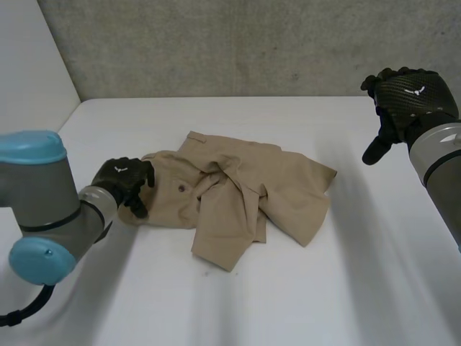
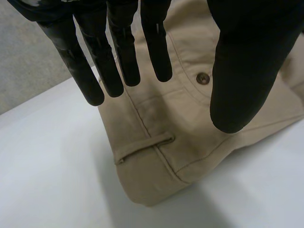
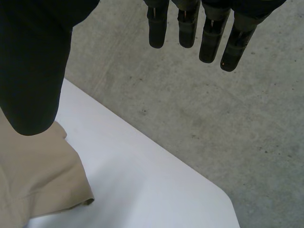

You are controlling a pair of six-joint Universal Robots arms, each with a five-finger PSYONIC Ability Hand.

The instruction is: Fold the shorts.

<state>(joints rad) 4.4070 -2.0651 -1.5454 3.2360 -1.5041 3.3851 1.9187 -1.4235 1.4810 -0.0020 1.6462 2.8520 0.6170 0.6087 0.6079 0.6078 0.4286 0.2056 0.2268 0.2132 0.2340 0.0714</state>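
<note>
Tan shorts (image 1: 245,194) lie crumpled in the middle of the white table (image 1: 324,288), one leg folded over the other. My left hand (image 1: 124,182) is at their left end, by the waistband. In the left wrist view its fingers (image 2: 118,52) and thumb stand straight and apart over the waistband corner (image 2: 156,123), with a belt loop (image 2: 145,148) and a button (image 2: 203,78) below them; nothing is gripped. My right hand (image 1: 407,97) is raised at the far right, well off the cloth, with fingers (image 3: 190,23) straight. A hem corner of the shorts (image 3: 33,180) shows beneath its thumb.
A grey concrete floor shows beyond the table and a white panel (image 1: 29,65) stands at the left. The table's rounded far right corner (image 3: 209,190) lies below my right hand. Bare tabletop surrounds the shorts on all sides.
</note>
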